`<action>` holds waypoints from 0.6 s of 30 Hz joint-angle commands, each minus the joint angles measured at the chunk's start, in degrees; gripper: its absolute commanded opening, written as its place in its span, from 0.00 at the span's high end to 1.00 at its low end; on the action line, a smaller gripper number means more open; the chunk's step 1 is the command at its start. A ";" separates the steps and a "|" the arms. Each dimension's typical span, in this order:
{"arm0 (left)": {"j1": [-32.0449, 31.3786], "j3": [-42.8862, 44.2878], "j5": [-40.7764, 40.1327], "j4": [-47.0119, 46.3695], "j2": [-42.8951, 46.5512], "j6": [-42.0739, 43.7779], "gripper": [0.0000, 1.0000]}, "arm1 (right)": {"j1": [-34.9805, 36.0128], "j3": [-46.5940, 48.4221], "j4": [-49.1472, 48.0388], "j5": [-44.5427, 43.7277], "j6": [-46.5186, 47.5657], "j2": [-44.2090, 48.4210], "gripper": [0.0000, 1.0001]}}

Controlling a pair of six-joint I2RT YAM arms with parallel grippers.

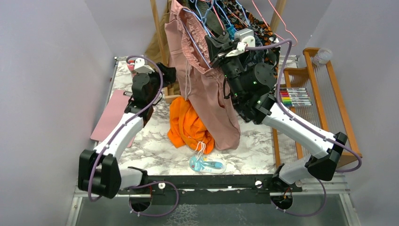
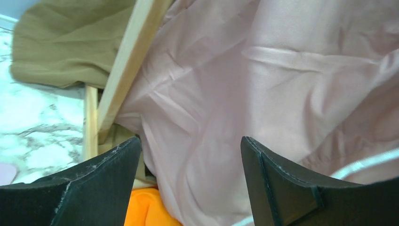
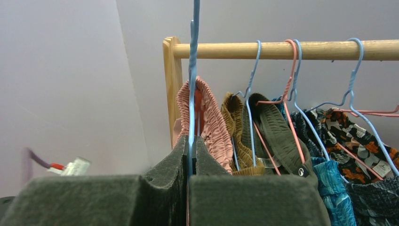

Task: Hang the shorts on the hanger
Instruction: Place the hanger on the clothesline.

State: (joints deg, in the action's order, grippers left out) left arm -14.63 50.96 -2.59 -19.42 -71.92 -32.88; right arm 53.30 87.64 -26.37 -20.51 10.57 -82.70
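Above the marble tabletop [image 1: 155,150], in front of the wooden rack [image 3: 282,49], the shorts [image 1: 207,94] hang long from the hanger [image 3: 192,84]. Their waistband is gathered at its wire and their hem reaches down beside a heap of orange shorts [image 1: 186,125]. The right tool [image 3: 189,146] is clamped tight on the hanger's wire, holding it aloft. The left tool [image 2: 190,141] gapes wide at the pink cloth, gripping nothing. The draping looks largely done; apparently only 1 step, settling and release, remains.
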 commanded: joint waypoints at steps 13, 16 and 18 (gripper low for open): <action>-0.72 -5.07 -18.04 34.51 20.91 7.35 0.09 | -2.70 17.58 12.02 -5.75 -9.64 -10.68 0.99; -0.81 -7.90 -18.36 34.78 23.88 8.21 0.08 | -3.17 20.18 15.44 -5.16 -11.61 -12.82 0.99; -0.90 -9.56 -18.46 34.90 25.38 8.53 0.08 | -3.20 21.01 16.29 -4.59 -12.31 -13.79 0.99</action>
State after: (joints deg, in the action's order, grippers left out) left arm -15.14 44.40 -18.39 12.25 -49.91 -26.79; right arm 50.43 105.30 -12.99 -24.60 1.45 -94.83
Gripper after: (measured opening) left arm 0.914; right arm 0.016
